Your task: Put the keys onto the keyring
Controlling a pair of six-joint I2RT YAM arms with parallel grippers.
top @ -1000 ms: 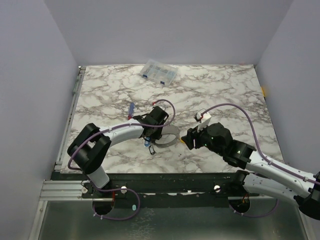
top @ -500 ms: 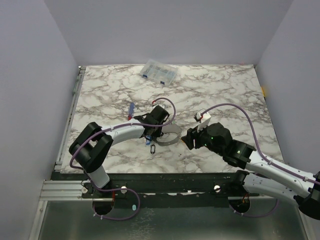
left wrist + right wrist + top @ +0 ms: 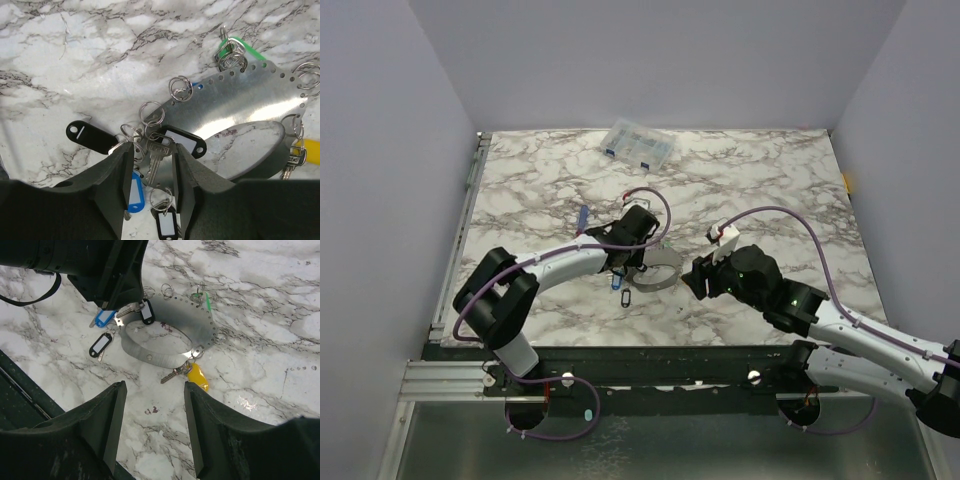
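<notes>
The keyring (image 3: 235, 100) is a wide grey metal band with holes along its edge, lying on the marble; it also shows as a hoop (image 3: 165, 352) (image 3: 658, 272). Small split rings hang from its holes. My left gripper (image 3: 152, 165) (image 3: 625, 260) hovers at its left end, open, with a silver key and its black tag (image 3: 177, 141) lying between the fingers. A blue-tagged key (image 3: 134, 192) (image 3: 106, 317) and black-tagged keys (image 3: 90, 136) (image 3: 100, 345) lie close by. Green (image 3: 206, 300) and yellow (image 3: 197, 376) tags hang on the far side. My right gripper (image 3: 155, 390) (image 3: 695, 280) is open and empty.
A clear plastic compartment box (image 3: 638, 146) sits at the back of the table. A slim red-and-blue screwdriver (image 3: 582, 218) lies left of the left wrist. Purple cables loop over both arms. Grey walls close in the table on three sides.
The left gripper has shifted slightly up and right over the keyring's left end, its jaws narrowing a little. The black-tagged key now lies on the table below it. The right arm barely moved.
</notes>
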